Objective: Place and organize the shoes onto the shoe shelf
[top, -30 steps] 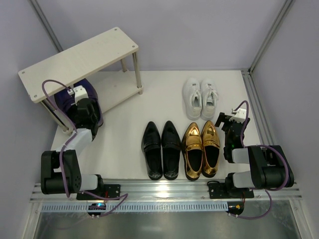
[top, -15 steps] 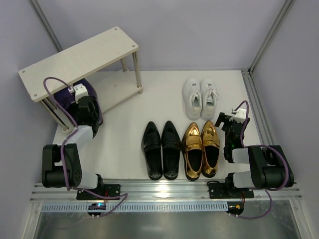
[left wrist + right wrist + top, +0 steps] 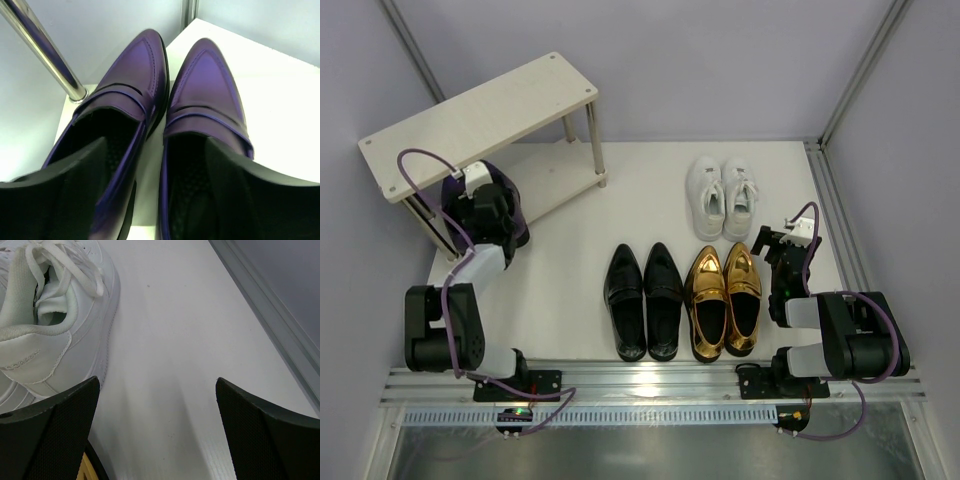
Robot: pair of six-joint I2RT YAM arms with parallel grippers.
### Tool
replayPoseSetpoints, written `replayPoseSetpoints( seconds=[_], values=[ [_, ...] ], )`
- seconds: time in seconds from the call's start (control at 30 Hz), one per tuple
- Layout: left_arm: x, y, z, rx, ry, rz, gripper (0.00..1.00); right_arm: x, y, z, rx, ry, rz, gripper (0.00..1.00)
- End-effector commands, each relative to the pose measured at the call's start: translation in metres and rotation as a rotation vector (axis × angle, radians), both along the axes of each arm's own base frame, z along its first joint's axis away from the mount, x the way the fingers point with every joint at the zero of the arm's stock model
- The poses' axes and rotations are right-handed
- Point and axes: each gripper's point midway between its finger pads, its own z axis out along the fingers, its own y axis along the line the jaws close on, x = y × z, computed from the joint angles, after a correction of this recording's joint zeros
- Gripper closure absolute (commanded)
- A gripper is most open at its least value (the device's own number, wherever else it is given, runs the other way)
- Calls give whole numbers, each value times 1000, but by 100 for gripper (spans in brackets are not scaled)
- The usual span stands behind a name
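Observation:
The purple shoes (image 3: 132, 75) stand side by side, toes pointing away, on the shoe shelf's lower board (image 3: 280, 100). My left gripper (image 3: 156, 142) is open at their heels, one finger over each shoe's opening and their inner walls between the fingers. From above, the left gripper (image 3: 480, 195) reaches under the shelf's top board (image 3: 480, 120) and hides much of the purple pair. Black shoes (image 3: 645, 300), gold loafers (image 3: 725, 298) and white sneakers (image 3: 722, 195) stand on the floor. My right gripper (image 3: 790, 240) is open and empty beside a sneaker (image 3: 55, 330).
A metal shelf leg (image 3: 45, 50) rises just left of the purple pair. The right half of the lower board (image 3: 555, 180) is bare. A raised rail (image 3: 270, 305) borders the floor on the right. A gold loafer's edge (image 3: 85, 470) shows by the right gripper's left finger.
My left gripper has pushed further under the shelf and opened, letting go of the purple shoes' inner walls. The right arm has not moved.

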Motion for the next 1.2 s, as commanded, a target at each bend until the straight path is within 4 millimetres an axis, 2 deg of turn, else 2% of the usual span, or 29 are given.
replayPoseSetpoints(
  seconds=[0.0, 0.1, 0.23, 0.33, 0.37, 0.43, 0.47, 0.5, 0.53, 0.57, 0.6, 0.8, 0.87, 0.9, 1.03, 1.17],
  values=[
    [1, 3, 75, -13, -241, 27, 20, 10, 2, 28, 2, -104, 3, 3],
    [-9, -3, 83, -33, -258, 12, 12, 10, 2, 28, 2, -104, 3, 3],
    [-23, -20, 89, -52, -250, -48, 7, 10, 1, 27, 2, -103, 2, 3],
    [-31, -52, 97, -83, -243, -174, 10, 10, 2, 28, 2, -103, 5, 3],
    [-33, -67, 88, -104, -194, -253, 13, 10, 1, 27, 3, -103, 2, 3],
    [-37, -92, 96, -143, -196, -370, 25, 9, 1, 27, 2, -100, 2, 3],
    [-36, -111, 94, -172, -175, -471, 33, 10, 1, 27, 2, -103, 2, 3],
    [-40, -121, 83, -201, -120, -501, 57, 10, 2, 28, 2, -104, 3, 3],
    [-39, -136, 78, -222, -92, -552, 69, 10, 1, 27, 2, -103, 2, 3],
    [-38, -148, 79, -236, -72, -598, 89, 10, 2, 27, 3, -103, 3, 3],
    [-39, -154, 70, -248, -21, -605, 98, 10, 1, 28, 2, -104, 2, 3],
    [-35, -191, 11, -348, 202, -682, 100, 10, 2, 28, 2, -103, 3, 3],
    [-35, -187, -2, -347, 240, -636, 100, 9, 1, 27, 2, -100, 2, 3],
    [-34, -185, -16, -359, 274, -600, 100, 10, 2, 28, 2, -104, 3, 3],
    [-37, -147, -41, -291, 336, -375, 100, 10, 2, 28, 2, -104, 3, 3],
    [-40, -125, -64, -225, 392, -252, 100, 10, 2, 27, 2, -101, 3, 3]
  ],
)
